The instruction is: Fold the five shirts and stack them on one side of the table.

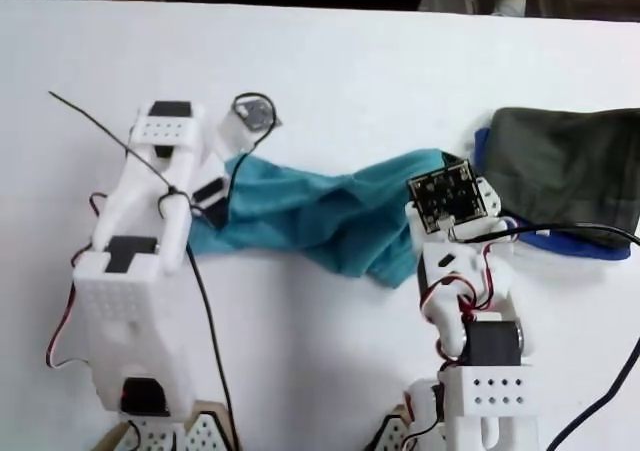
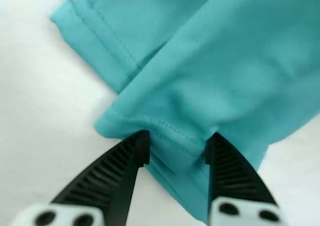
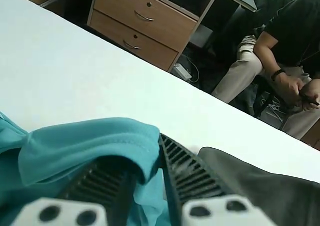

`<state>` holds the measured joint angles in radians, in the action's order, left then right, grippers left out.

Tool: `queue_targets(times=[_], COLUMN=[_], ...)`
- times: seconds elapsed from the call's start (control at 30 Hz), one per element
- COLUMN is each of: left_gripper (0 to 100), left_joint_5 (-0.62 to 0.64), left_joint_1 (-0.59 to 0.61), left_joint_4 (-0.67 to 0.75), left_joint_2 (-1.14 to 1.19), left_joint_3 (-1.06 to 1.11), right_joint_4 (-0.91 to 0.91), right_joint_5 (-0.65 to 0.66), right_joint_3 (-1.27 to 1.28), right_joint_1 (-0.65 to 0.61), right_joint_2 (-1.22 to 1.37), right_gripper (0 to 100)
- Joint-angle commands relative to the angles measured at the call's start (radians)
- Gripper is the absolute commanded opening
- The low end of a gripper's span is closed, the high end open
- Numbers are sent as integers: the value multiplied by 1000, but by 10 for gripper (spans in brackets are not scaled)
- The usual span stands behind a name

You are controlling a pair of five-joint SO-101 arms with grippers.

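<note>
Clearly we are mid-fold on the teal shirt [image 1: 320, 216], which lies bunched in a long rope across the middle of the tabletop [image 1: 330, 61], well back from its far edge. The left gripper [image 2: 177, 146] sits at one end of it with its jaws partly spread, straddling a stitched hem without pinching it. The right gripper [image 3: 145, 153] is at the other end, jaws drawn narrow with a lip of teal cloth caught between them and draped over one finger.

We judge the step calls for the left jaws to close squarely on that doubled hem, taking both layers, before either arm lifts. Then the two ends should rise together and pull apart gently so the twist falls out and the cloth can be laid flat. A one-layer pinch would likely let the rest slide away.

The teal fabric is a thin, smooth knit with a slight sheen, soft enough to slump into deep rounded folds, and its hems carry neat rows of stitching. Against the right edge of the tabletop lies the stack so far: a dark green shirt [image 1: 570, 166], matte and folded to a rough rectangle, on a blue shirt [image 1: 560, 241] whose rim peeks out beneath. The tabletop is plain, white and slick-looking, so cloth should drag easily.
</note>
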<state>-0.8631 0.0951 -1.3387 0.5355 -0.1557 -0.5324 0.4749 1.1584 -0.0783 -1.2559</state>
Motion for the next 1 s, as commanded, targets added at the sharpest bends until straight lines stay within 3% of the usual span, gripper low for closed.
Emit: queue_targets(times=[0.0,0.13,0.27,0.4,0.73,0.97], left_gripper=[199,182,20,24,26,28], left_joint_5=[12,14,12,14,14,14], left_joint_1=[12,12,8,14,11,6], left_joint_4=[37,5,-34,-64,-414,-440], left_joint_2=[15,37,46,35,37,48], left_joint_3=[-18,-64,-111,-143,-475,-564], right_joint_4=[13,-16,-28,-28,-28,-28], right_joint_5=[-6,-6,-6,-6,-6,-6], right_joint_3=[-6,-6,-6,-6,-6,-6], right_joint_1=[12,13,13,13,10,12], right_joint_2=[-18,-18,-19,-19,-12,-12], right_gripper=[21,21,21,21,21,21])
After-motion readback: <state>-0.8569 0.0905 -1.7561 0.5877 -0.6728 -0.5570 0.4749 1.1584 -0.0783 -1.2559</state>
